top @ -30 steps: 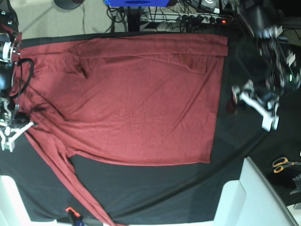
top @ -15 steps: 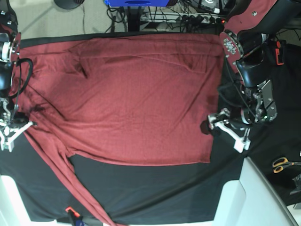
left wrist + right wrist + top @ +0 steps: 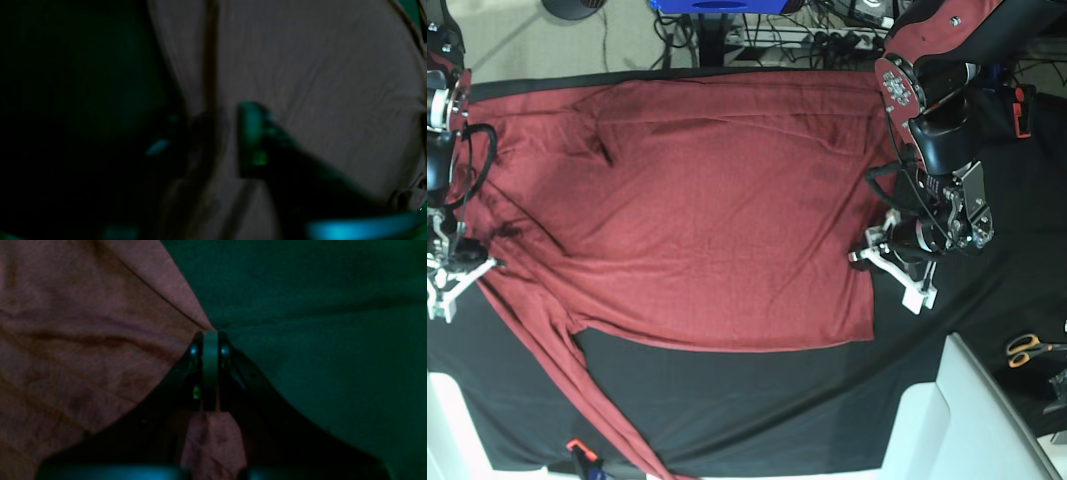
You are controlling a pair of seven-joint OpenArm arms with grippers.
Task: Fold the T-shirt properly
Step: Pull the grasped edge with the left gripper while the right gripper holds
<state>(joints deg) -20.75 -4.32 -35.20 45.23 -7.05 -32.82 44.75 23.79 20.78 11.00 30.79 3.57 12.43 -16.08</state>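
Base view: the T-shirt (image 3: pixel 697 210) lies spread flat over a black cloth (image 3: pixel 757 400), filling the frame from 9 o'clock to 3 o'clock, one long sleeve trailing toward 7 o'clock. The left gripper (image 3: pixel 889 268) sits at the shirt's 3 o'clock edge, its white fingers (image 3: pixel 915 292) touching the hem; whether they are together or apart cannot be told here. The right gripper (image 3: pixel 452 275) rests at 9 o'clock on the shirt's other end. A pair of scissors (image 3: pixel 1030 347) lies at 4 o'clock, well apart from the shirt.

Left wrist view: dark and blurred. The left gripper (image 3: pixel 217 140) hangs over the shirt (image 3: pixel 317 83), a strip of fabric between its fingers (image 3: pixel 250 133); whether they pinch it cannot be told.

Right wrist view: the right gripper (image 3: pixel 210 340) is pressed together on a fold of the shirt (image 3: pixel 83 340), at its edge where it meets the black cloth (image 3: pixel 317 340) toward 3 o'clock.
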